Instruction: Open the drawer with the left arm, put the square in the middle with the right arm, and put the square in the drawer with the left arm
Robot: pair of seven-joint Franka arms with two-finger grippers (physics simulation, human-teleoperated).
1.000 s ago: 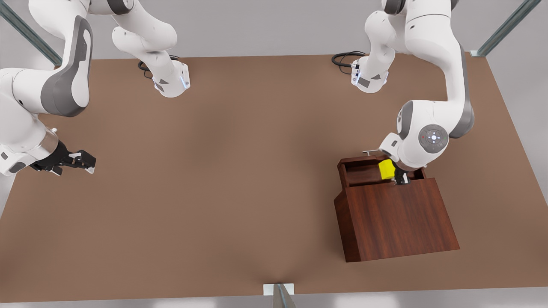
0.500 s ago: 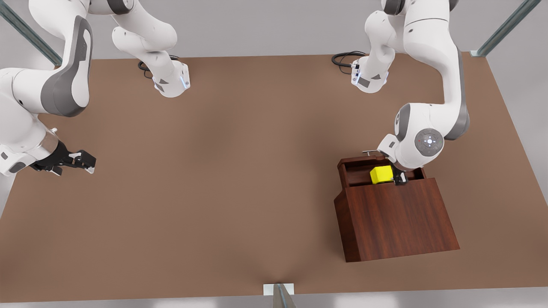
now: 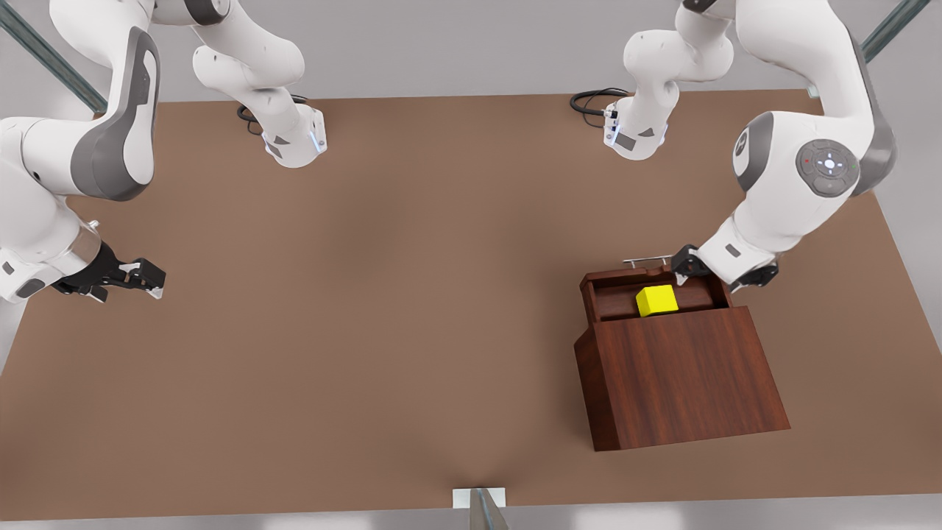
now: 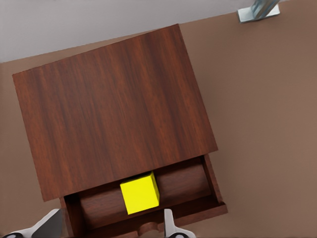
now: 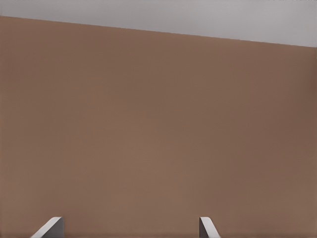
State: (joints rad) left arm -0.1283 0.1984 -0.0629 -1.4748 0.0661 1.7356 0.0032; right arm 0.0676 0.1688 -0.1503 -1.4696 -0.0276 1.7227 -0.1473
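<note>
Two arms stand over the brown tabletop [image 3: 412,294], one at each side of the front view. The left gripper [image 3: 717,274] — the one whose wrist camera looks down on the wooden box [image 3: 681,379] — hangs above the far end of the box, on the front view's right, over the drawer's far right corner. In the left wrist view its two pale fingertips [image 4: 171,225] stand well apart, with nothing between them, one outside the drawer's left side, the other over its front board.

The drawer [image 3: 622,291] is pulled out from the box, toward the arm bases, and its thin silver handle [image 3: 647,259] shows just beyond its front board. The yellow square [image 3: 656,300] lies inside the drawer, on its floor, close against the box's front and roughly midway along the drawer's width; in the left wrist view the square [image 4: 140,192] sits just clear of the box's top edge. It touches neither finger.

The right gripper [image 3: 151,282] waits at the front view's left edge, low above the bare tabletop and well apart from the box. Its wrist view shows two fingertips [image 5: 49,225] spread wide — nothing held — over plain brown surface.
</note>
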